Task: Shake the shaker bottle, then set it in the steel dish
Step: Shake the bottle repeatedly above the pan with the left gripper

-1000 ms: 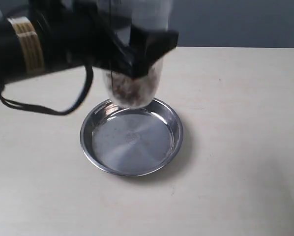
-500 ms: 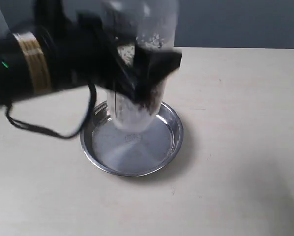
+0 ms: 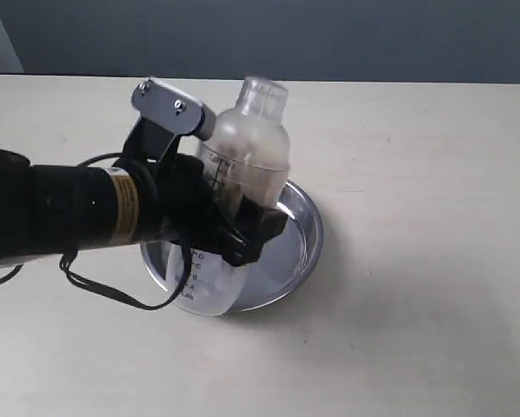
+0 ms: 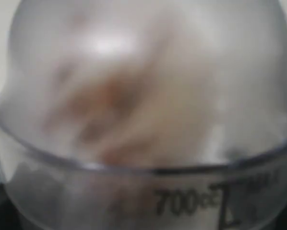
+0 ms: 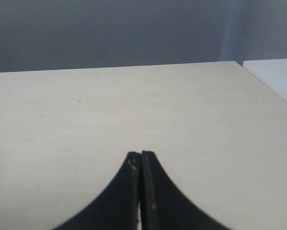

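My left gripper (image 3: pixel 238 221) is shut on the shaker bottle (image 3: pixel 247 148), gripping the middle of its body. The frosted bottle leans, its small round cap (image 3: pixel 264 89) up and toward the back right. Its base hangs over the front left rim of the steel dish (image 3: pixel 305 228); I cannot tell whether it touches. The black scale shows on its side. In the left wrist view the shaker bottle (image 4: pixel 143 96) fills the frame, blurred brown granules inside and "700cc" printed below the dome. My right gripper (image 5: pixel 141 154) is shut and empty above bare tabletop, out of the exterior view.
The dish sits mid-table on a beige tabletop (image 3: pixel 416 304). A black cable (image 3: pixel 112 295) loops below my left arm near the table surface. A dark grey wall runs along the back edge. A white surface (image 5: pixel 278 79) lies beyond the table's corner in the right wrist view.
The left arm has dropped from the top of the view with the bottle. The bottle has gone from upright above the dish to leaning low over its front left rim.
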You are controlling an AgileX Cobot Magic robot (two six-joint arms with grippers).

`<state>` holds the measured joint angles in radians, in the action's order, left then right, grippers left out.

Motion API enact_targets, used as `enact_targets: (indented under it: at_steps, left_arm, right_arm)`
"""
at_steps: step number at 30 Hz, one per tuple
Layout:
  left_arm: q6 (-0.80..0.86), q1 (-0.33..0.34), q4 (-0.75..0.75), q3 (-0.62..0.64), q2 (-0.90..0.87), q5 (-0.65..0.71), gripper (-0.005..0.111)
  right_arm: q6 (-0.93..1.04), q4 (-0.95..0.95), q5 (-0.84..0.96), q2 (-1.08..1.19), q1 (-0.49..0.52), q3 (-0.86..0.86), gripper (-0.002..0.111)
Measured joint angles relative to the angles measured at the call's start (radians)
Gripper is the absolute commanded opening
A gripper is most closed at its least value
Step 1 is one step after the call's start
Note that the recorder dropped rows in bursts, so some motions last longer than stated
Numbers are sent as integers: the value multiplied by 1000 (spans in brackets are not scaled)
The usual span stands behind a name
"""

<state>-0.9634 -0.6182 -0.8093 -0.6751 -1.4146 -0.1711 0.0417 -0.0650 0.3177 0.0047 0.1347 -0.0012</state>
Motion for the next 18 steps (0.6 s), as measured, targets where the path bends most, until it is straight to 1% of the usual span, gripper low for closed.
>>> enact_targets:
  at_steps: [1,5,7,8,10,12,13,16,18]
  left_arm:
    - [-10,0,-2,-5,19,-12,0]
    - [32,-2,-41,-115,158,-133,0]
    - [38,-10,-45,-105,160,-127,0]
    - [41,-10,-45,-78,127,-104,0]
    - [36,-10,-54,-29,45,-21,0]
    - [26,-5,-55,-10,9,51,0]
    - [26,-3,-55,-24,32,51,0]
    - [67,-1,-60,-150,160,3,0]
    - [79,-1,-57,-173,196,-16,0]
  right_arm:
    - [0,0,0,0,0,0,-1]
    - [0,0,0,0,0,0,-1]
    - [0,0,0,0,0,0,-1]
    - [0,0,0,0,0,0,-1]
    - [0,0,0,0,0,0,-1]
    - [0,0,0,0,0,0,-1]
    - [0,0,0,0,0,0,-1]
    - [0,0,0,0,0,0,-1]
    - [0,0,0,0,0,0,-1]
